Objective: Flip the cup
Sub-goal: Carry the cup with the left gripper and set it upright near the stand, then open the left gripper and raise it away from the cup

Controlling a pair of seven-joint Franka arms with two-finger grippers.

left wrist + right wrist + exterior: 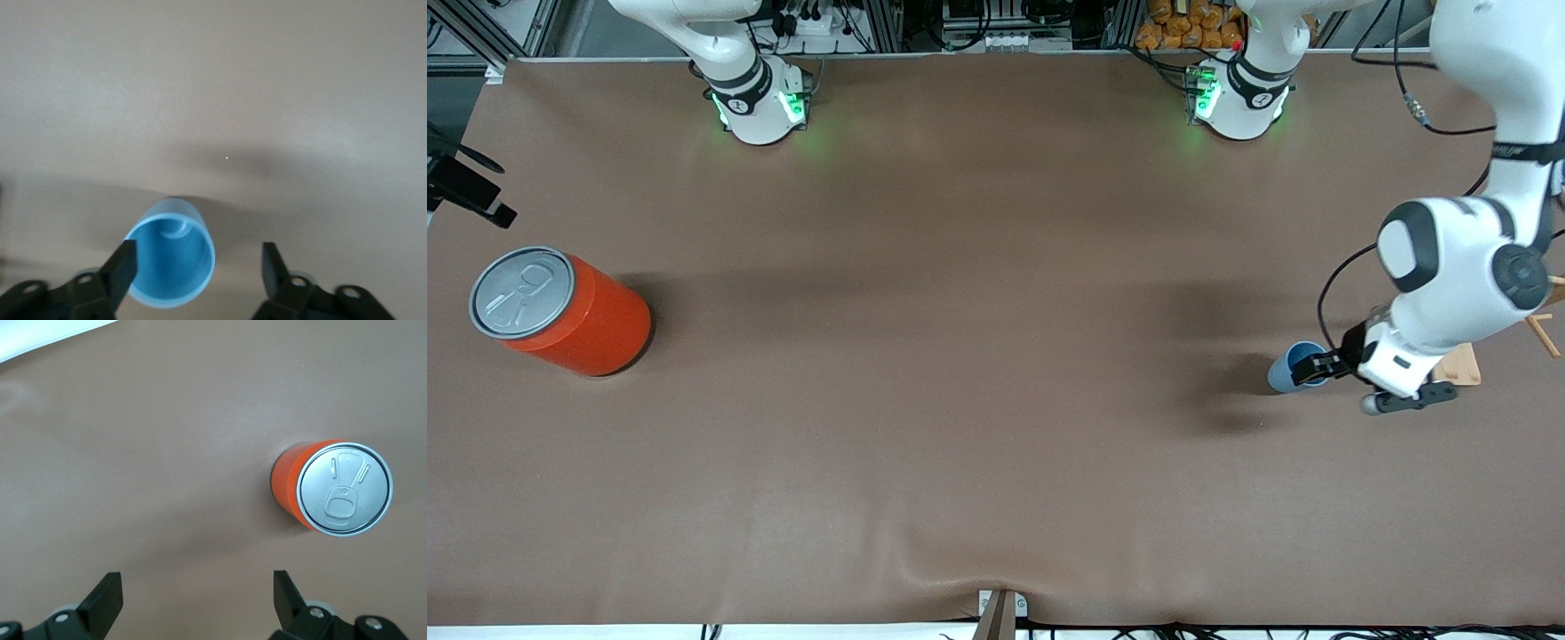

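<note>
The light-blue cup (pixel 1286 370) stands upright toward the left arm's end of the table, its deeper blue mouth facing my left gripper (pixel 1318 366). In the left wrist view the cup (pixel 172 257) sits between the open fingers, close against one finger (pixel 123 267) and apart from the other; my left gripper (pixel 198 260) holds nothing. My right gripper (pixel 198 597) is open and empty, up over the right arm's end of the table beside the orange can; only its dark tips show at the front view's edge (pixel 496 191).
A large orange can (pixel 560 311) with a grey pull-tab lid stands at the right arm's end of the table; it also shows in the right wrist view (pixel 330 487). A wooden piece (pixel 1463 364) lies under the left arm by the table's end.
</note>
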